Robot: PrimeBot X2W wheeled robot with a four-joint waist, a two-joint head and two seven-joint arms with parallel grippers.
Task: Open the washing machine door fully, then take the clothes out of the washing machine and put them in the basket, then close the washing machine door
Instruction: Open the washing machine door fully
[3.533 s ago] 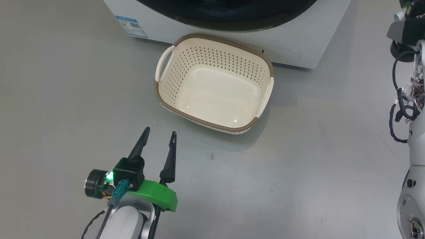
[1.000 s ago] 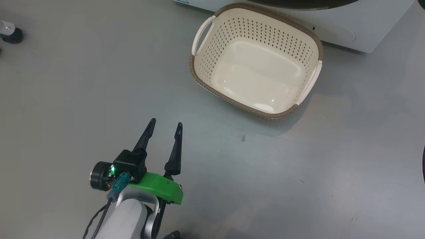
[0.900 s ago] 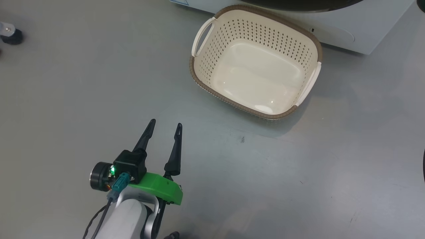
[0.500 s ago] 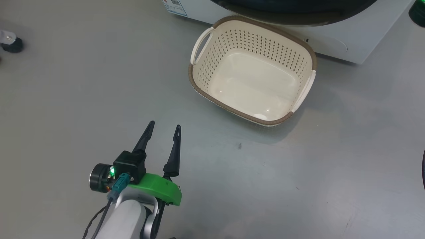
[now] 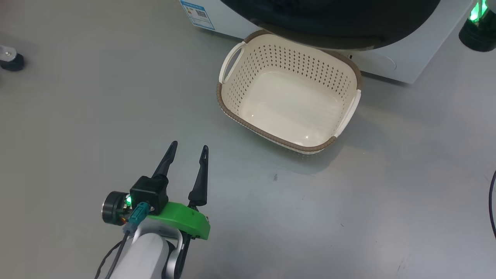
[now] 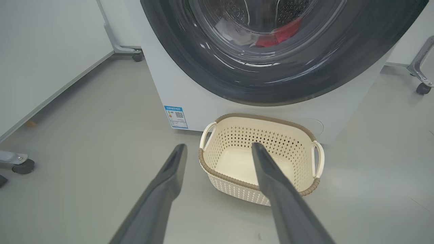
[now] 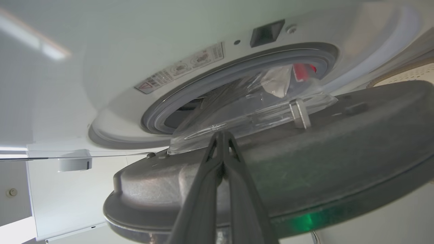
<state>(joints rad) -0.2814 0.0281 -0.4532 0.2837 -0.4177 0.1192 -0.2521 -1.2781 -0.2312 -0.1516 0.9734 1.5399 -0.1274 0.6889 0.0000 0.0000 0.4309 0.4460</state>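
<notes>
The washing machine (image 5: 381,62) stands at the top of the head view, its black-rimmed door (image 5: 329,23) above the cream basket (image 5: 288,93). The right wrist view shows the door (image 7: 305,162) ajar. My right gripper (image 7: 222,135) is shut, with its tips against the door's grey inner face below the glass bowl (image 7: 244,108). Red clothes (image 7: 303,71) show inside the grey rubber ring (image 7: 237,69), and red clothes (image 6: 278,32) also show through the glass. My left gripper (image 5: 189,146) hangs open over the floor, near the basket (image 6: 305,189), holding nothing.
A blue label (image 5: 197,13) marks the washer's lower left corner. A caster (image 5: 11,62) stands at the far left, and more casters (image 6: 22,166) and frame legs flank the washer. A dark part with a green light (image 5: 478,29) sits at the top right.
The head camera has shifted, so the basket sits lower and further left and more of the washer and door show. My left gripper stays open in about the same place.
</notes>
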